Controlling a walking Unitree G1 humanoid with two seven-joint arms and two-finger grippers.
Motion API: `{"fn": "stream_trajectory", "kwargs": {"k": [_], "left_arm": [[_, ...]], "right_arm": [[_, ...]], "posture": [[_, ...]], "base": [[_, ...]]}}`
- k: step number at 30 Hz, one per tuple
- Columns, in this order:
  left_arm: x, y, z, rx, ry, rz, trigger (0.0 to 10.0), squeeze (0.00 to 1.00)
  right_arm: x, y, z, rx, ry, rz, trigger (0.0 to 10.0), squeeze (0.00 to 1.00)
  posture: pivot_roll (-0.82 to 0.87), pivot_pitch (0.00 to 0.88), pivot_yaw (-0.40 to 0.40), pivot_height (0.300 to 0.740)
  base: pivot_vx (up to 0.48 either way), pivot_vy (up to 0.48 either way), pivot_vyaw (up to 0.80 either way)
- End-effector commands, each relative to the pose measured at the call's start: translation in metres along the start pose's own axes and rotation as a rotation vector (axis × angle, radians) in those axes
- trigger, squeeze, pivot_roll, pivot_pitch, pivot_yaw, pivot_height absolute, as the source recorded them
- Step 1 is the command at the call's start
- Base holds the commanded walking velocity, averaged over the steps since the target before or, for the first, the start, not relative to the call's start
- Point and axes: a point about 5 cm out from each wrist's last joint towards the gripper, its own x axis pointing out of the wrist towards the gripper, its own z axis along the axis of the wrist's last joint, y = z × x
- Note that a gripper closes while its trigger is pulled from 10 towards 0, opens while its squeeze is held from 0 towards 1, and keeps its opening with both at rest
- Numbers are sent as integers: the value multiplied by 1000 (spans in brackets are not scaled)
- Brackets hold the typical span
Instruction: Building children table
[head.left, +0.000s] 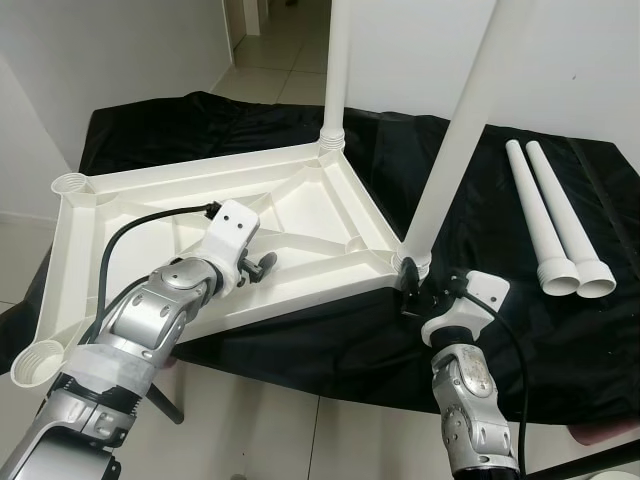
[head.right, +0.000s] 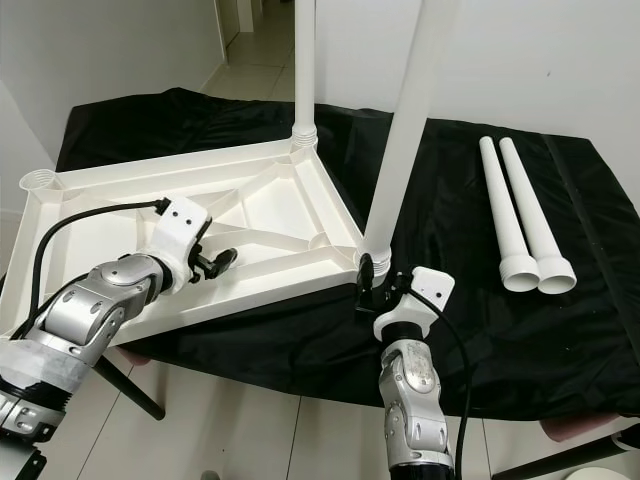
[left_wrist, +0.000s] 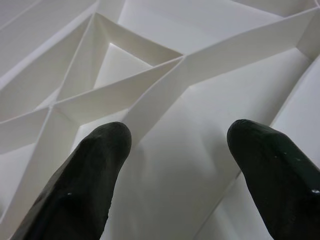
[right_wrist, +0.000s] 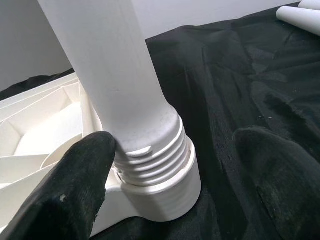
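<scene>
Right wrist view is catching the right gripper (right_wrist: 170, 185) with its fingers spread around the base of a white leg (right_wrist: 112, 75), one pad touching the threaded collar where it enters the corner socket. The upturned white tabletop (head.left: 150, 215) is lying on a table draped in black cloth (head.left: 330, 345), two legs standing in its sockets and two spare legs (head.left: 555, 225) lying side by side well off to the robot's right. The left gripper (left_wrist: 177, 175), also spread, is hovering over the underside ribs. The hollow plastic looks light, stiff and slick, so gripping low near the collar seems wisest. The thread detail is plain at the wrist, barely readable from the head.
</scene>
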Motion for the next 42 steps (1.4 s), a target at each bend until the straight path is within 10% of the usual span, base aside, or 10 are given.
{"fn": "stream_trajectory", "kwargs": {"k": [1,20,36,42], "left_arm": [[1,0,-1,26,19,-29,10000,0],[-2,-3,6,-28,-35,-150,10000,0],[-43,-93,28,-40,-266,-712,10000,0],[-47,-105,36,-58,-299,-742,10000,0]], "right_arm": [[-3,-1,0,-7,-1,1,10000,0],[-1,-9,7,-88,-7,183,10000,0],[61,-6,22,-265,31,433,10000,0],[74,-1,22,-315,77,537,10000,0]], "posture": [[6,42,15,740],[-5,42,-1,740],[31,52,-52,740],[36,59,-60,740]], "base": [[0,0,0],[0,0,0],[0,0,0],[0,0,0]]}}
